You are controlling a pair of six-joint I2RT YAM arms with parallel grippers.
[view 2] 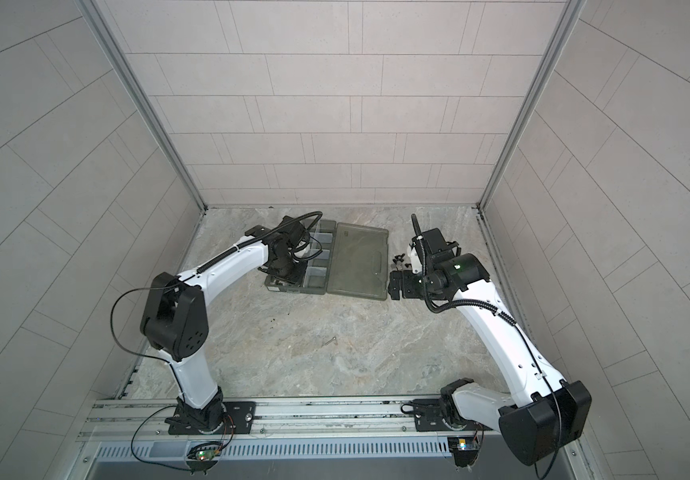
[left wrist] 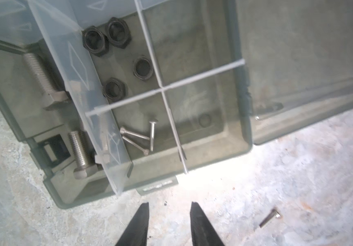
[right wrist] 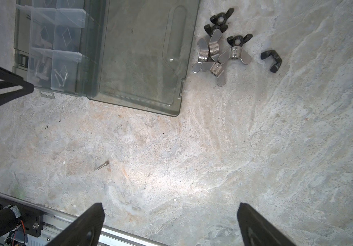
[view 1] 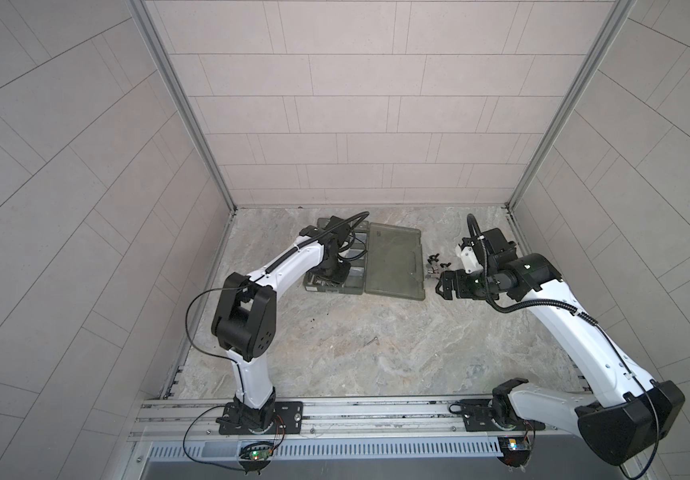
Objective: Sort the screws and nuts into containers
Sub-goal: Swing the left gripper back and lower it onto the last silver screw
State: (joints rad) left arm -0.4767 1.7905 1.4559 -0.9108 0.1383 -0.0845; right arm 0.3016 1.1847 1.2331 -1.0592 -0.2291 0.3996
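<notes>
In the left wrist view the containers (left wrist: pixel 192 53) of the smoky organiser case lie just beyond my left gripper (left wrist: pixel 169 204). It is open, with bare table between its fingers. Several black hex nuts (left wrist: pixel 111 53) lie in one compartment. Three thin screws (left wrist: pixel 141 138) lie in the adjacent one, and thick bolts (left wrist: pixel 80 153) in a third. One loose screw (left wrist: pixel 270 218) lies on the table, also visible in both top views (view 1: pixel 373 341) (view 2: pixel 331 340). My right gripper (right wrist: pixel 170 209) is wide open and empty, hovering right of the case (view 1: pixel 439 284).
The case's flat lid half (view 1: pixel 395 262) lies open to the right of the compartments. A pile of silver and black wing nuts (right wrist: pixel 218 53) sits just past the lid's edge, in front of my right gripper. Walls enclose the marble table on three sides.
</notes>
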